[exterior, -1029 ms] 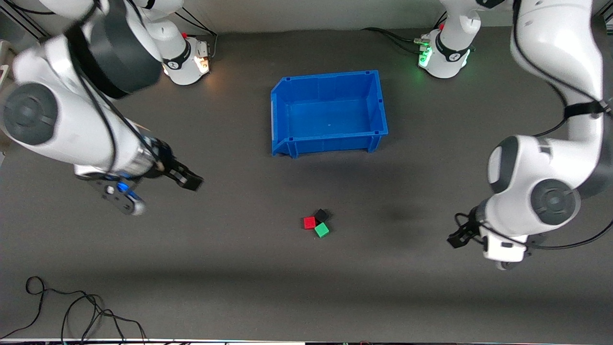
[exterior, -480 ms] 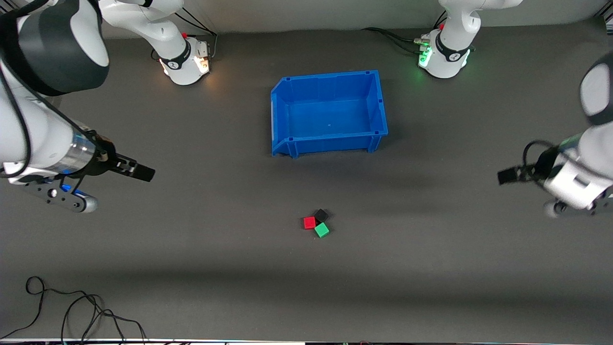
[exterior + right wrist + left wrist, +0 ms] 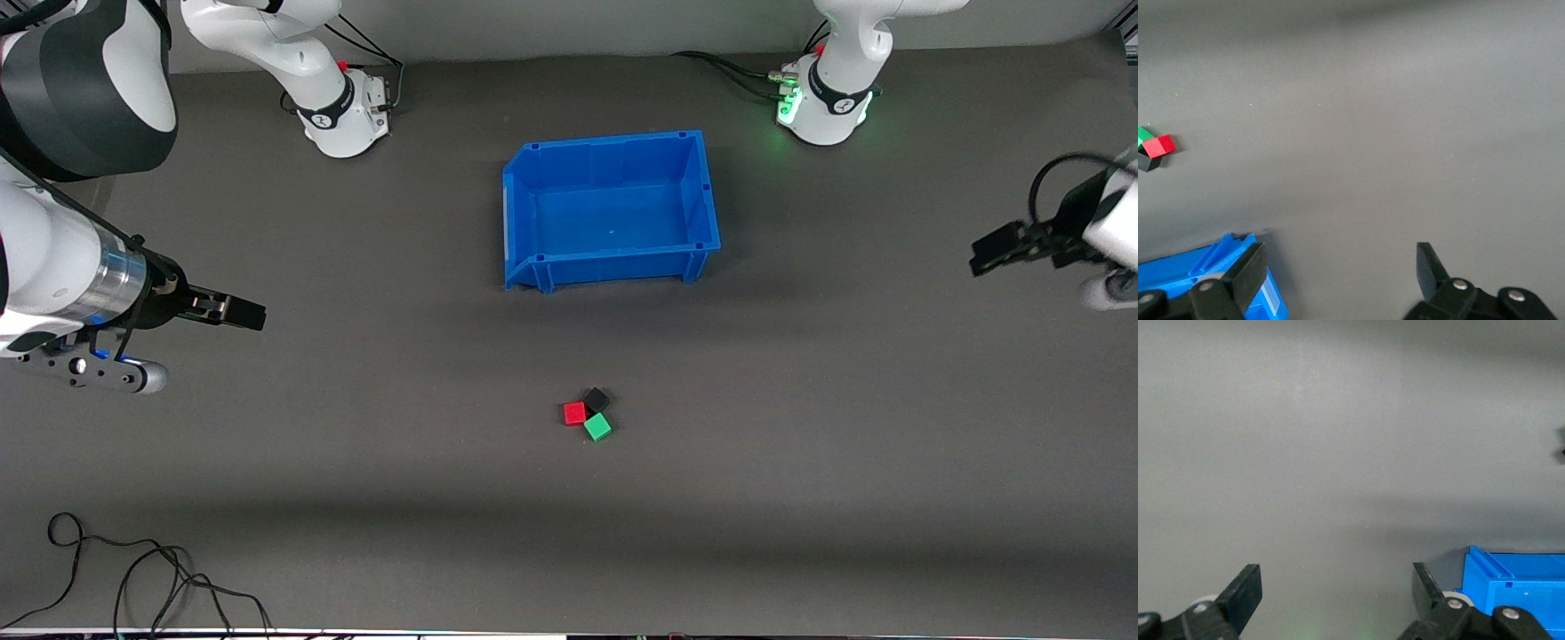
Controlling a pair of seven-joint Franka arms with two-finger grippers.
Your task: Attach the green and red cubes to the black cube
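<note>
The black cube, the red cube and the green cube lie touching in one small cluster on the dark table, nearer to the front camera than the blue bin. The right wrist view shows the red cube, the green cube and the black cube far off. My right gripper is open and empty in the air over the table's right-arm end, seen in its wrist view. My left gripper is open and empty over the left-arm end, seen in its wrist view.
An empty blue bin stands mid-table, farther from the front camera than the cubes; it also shows in the left wrist view and the right wrist view. A black cable lies at the near edge toward the right arm's end.
Both arms have swung away from the cubes, each toward its own end of the table. The three cubes have not moved.
</note>
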